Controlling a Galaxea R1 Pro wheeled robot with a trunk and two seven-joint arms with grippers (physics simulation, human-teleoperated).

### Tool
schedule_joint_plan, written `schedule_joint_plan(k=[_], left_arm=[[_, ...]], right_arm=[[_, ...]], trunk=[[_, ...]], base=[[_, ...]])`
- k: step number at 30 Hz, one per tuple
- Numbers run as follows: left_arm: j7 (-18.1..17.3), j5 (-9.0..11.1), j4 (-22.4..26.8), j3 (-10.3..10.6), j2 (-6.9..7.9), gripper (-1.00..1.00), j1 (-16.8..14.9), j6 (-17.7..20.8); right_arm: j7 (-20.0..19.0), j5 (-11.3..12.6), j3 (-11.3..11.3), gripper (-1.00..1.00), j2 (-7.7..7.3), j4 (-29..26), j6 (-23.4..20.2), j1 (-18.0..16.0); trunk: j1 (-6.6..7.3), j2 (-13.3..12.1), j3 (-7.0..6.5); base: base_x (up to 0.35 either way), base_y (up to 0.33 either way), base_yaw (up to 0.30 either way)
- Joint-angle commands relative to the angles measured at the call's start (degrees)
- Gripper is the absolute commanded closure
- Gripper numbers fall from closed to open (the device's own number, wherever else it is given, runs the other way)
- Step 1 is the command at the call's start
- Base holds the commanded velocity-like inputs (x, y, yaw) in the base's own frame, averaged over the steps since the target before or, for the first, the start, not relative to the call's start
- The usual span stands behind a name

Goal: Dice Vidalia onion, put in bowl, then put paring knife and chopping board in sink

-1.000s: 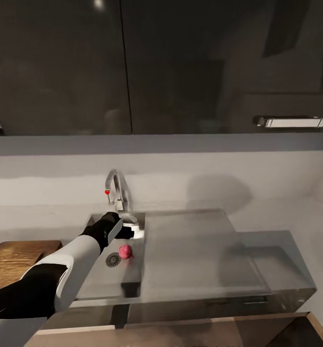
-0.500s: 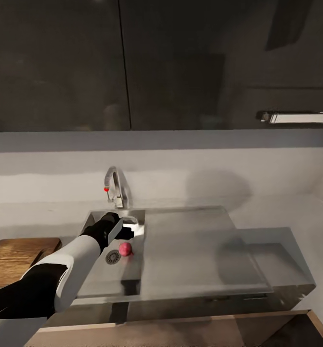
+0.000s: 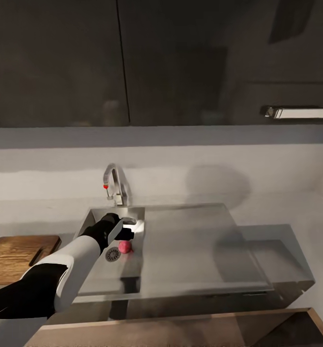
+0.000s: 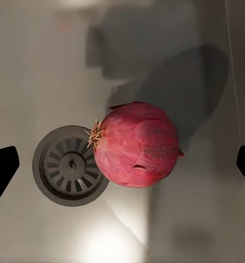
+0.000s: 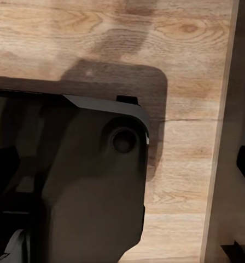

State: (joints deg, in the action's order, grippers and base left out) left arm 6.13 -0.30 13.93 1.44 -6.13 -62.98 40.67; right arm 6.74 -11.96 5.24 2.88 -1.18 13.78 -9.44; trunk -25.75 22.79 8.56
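Note:
The pinkish-red Vidalia onion (image 3: 125,246) lies on the floor of the steel sink (image 3: 99,282), just beside the round drain (image 3: 112,255). My left gripper (image 3: 125,234) hangs open a little above it. In the left wrist view the onion (image 4: 136,145) sits between the two dark fingertips (image 4: 2,170), untouched. The brown chopping board (image 3: 14,258) lies on the countertop (image 3: 281,212) left of the sink. A slim dark shape (image 3: 36,256) lies slantwise on it, too small to tell whether it is the paring knife. My right gripper (image 5: 124,164) is open over a wooden floor. The bowl is out of view.
The chrome tap (image 3: 115,185) with its red knob stands behind the basin, close above my left wrist. A flat steel drainer (image 3: 190,241) stretches to the right. Dark wall cabinets (image 3: 180,62) hang overhead. The robot's dark base (image 5: 73,186) shows in the right wrist view.
The head camera has shifted, so the scene sits slightly higher and more of the board shows. My left gripper has come down closer to the onion, still open.

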Motion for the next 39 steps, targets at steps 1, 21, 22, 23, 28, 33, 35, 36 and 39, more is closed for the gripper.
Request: schedule_joint_plan(k=[1,21,22,23,28,33,35,36,39], left_arm=[[0.16,-0.02,0.07,0.14,0.01,-1.00,-0.03,0.29],[0.13,-0.05,0.04,0.14,0.15,-1.00,-0.03,0.29],[0.12,-0.05,0.04,0.14,0.15,-1.00,-0.03,0.29],[0.12,-0.05,0.04,0.14,0.15,-1.00,-0.03,0.29],[0.11,-0.05,0.04,0.14,0.23,-1.00,-0.03,0.29],[0.11,-0.05,0.04,0.14,0.23,-1.00,-0.03,0.29],[0.14,-0.05,0.00,0.14,0.22,-1.00,-0.03,0.29],[0.16,-0.05,-0.01,0.14,0.23,-1.00,-0.03,0.29],[0.18,-0.05,-0.01,0.14,0.22,-1.00,-0.03,0.29]], right_arm=[[0.24,-0.60,0.48,-1.00,0.02,0.08,0.18,-0.05],[0.21,-0.60,0.48,-1.00,-0.03,0.04,-0.58,-0.05],[0.21,-0.60,0.49,-1.00,-0.06,0.04,-0.58,-0.05],[0.21,-0.60,0.51,-1.00,-0.08,0.04,-0.58,-0.05],[0.20,-0.60,0.56,-1.00,-0.33,-0.04,-0.47,-0.04],[0.20,-0.60,0.56,-1.00,-0.39,-0.05,-0.43,-0.05],[0.20,-0.60,0.56,-1.00,-0.41,-0.05,-0.45,-0.05],[0.22,-0.60,0.56,-1.00,-0.41,-0.05,-0.47,-0.05],[0.29,-0.60,0.55,-1.00,-0.34,-0.05,-0.55,-0.05]], trunk=[[-0.03,0.12,0.21],[-0.03,0.12,1.66],[-0.03,0.12,1.66],[-0.03,0.12,1.67],[-0.03,0.12,1.67],[-0.03,0.12,1.67],[-0.03,0.12,1.67],[-0.03,0.12,1.67],[-0.03,0.12,1.67]], base=[[0.000,0.000,0.000],[0.000,0.000,0.000],[0.000,0.000,0.000],[0.000,0.000,0.000],[0.000,0.000,0.000],[0.000,0.000,0.000],[0.000,0.000,0.000],[0.000,0.000,0.000],[0.000,0.000,0.000]])
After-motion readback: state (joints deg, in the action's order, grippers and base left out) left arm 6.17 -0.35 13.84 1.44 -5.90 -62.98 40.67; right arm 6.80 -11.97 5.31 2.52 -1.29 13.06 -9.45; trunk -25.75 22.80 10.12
